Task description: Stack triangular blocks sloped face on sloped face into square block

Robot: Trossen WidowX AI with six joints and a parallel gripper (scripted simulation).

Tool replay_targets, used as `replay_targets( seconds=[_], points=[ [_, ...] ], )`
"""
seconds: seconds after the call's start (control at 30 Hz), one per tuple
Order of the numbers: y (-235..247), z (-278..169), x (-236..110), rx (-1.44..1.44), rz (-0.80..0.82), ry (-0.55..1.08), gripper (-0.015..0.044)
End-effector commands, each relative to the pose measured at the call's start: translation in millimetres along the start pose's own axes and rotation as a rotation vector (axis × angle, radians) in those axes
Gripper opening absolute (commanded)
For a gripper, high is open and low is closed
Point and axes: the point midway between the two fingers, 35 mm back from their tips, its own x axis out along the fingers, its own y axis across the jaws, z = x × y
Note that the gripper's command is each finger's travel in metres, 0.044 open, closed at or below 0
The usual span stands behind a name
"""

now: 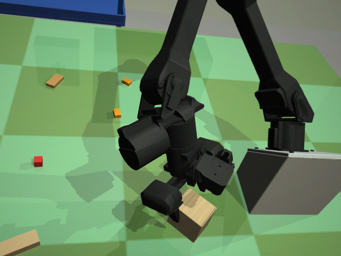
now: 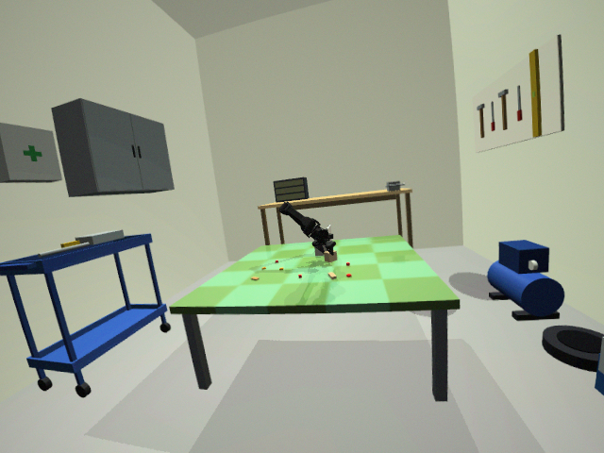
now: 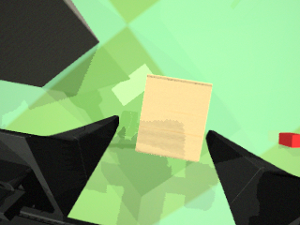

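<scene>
The two triangular blocks appear together as one light wooden square block point(image 1: 196, 208) point(image 2: 330, 256) point(image 3: 173, 117) on the green checkered table point(image 1: 63, 152). Its top looks level, and a thin dark line runs close along one top edge. The slanting seam cannot be made out. My gripper point(image 3: 162, 127) is open and stands over the block, one finger on each side. In the wrist view a gap shows between the left finger and the block, and a narrower one at the right finger. In the top view the near finger hides part of the block's side, and the far finger is hidden.
The grey arm base point(image 1: 291, 184) stands near the block. A red cube point(image 1: 38, 161) point(image 3: 290, 140), two orange pieces point(image 1: 127, 81) point(image 1: 116, 113), a brown piece point(image 1: 55, 80) and a long tan piece point(image 1: 20, 242) lie around. A blue tray point(image 1: 60, 17) is at the back.
</scene>
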Motion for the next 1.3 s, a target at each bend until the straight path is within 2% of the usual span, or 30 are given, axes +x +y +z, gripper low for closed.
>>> replay_targets(
  seconds=[0.0,0.1,0.17,1.27],
  points=[
    [-9,-3,-44,0.008,-0.029,0.002,0.0440],
    [-4,-1,-91,0.008,-0.029,0.002,0.0440],
    [-2,0,-101,0.008,-0.028,0.002,0.0440],
    [-6,-2,-96,0.007,-0.051,0.013,0.0440]
  ],
)
